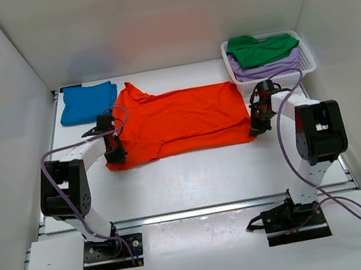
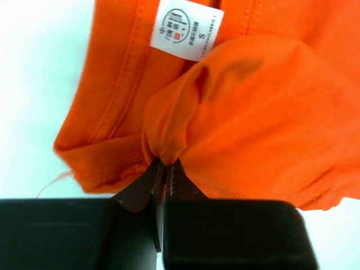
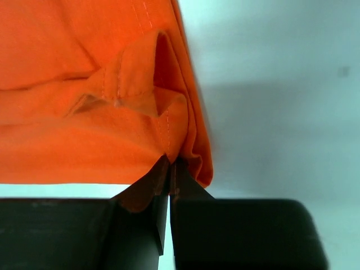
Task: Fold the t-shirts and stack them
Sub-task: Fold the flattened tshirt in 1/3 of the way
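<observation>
The bright orange t-shirt (image 1: 182,121) lies spread lengthwise across the middle of the white table, collar end to the left. My left gripper (image 1: 114,151) is shut on a pinch of the orange t-shirt (image 2: 259,112) near its collar end; a white size label (image 2: 185,29) shows above. My right gripper (image 1: 256,126) is shut on the hem corner of the orange t-shirt (image 3: 84,112) at the right end. A folded blue t-shirt (image 1: 87,101) lies at the back left. A green t-shirt (image 1: 259,48) lies on a pale lavender one (image 1: 273,67) in the basket.
A white lattice basket (image 1: 306,58) stands at the back right, close behind my right gripper. White walls enclose the table on the left, right and back. Bare table shows in front of the orange shirt (image 1: 188,179).
</observation>
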Robot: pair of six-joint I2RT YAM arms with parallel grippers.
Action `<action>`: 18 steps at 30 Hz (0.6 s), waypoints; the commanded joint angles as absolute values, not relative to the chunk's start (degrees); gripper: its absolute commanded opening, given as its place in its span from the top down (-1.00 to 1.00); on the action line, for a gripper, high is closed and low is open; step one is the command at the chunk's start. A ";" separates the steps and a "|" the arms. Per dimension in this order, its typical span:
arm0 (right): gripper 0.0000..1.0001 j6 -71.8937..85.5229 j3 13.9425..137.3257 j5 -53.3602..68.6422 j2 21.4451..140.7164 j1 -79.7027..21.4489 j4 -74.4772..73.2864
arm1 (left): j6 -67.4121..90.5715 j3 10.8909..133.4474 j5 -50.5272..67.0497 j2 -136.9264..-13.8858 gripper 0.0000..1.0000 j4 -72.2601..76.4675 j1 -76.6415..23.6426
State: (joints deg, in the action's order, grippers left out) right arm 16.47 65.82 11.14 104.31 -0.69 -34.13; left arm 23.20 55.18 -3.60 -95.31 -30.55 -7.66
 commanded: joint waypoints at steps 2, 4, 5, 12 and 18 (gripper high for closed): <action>0.99 14.59 60.83 8.61 98.00 -0.70 -39.11 | 18.02 55.20 -8.96 -89.31 0.92 -38.04 -7.21; 1.00 14.15 58.11 8.53 94.59 -0.62 -40.33 | 17.06 54.14 -9.58 -87.37 0.94 -39.45 -6.60; 1.00 14.06 57.14 8.96 94.14 -0.96 -41.30 | 16.70 53.53 -9.49 -85.88 0.93 -40.16 -6.33; 1.00 13.54 51.42 8.35 83.69 -1.23 -48.59 | 14.85 50.45 -8.97 -75.61 0.92 -45.96 -6.34; 0.77 13.18 50.71 6.76 78.40 -1.67 -52.12 | 13.28 48.60 -8.26 -67.77 0.50 -45.54 -5.10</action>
State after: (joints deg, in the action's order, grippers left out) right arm 14.11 50.98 8.60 80.66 -1.13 -49.45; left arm 14.83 49.10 -7.31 -70.78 -45.50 -6.17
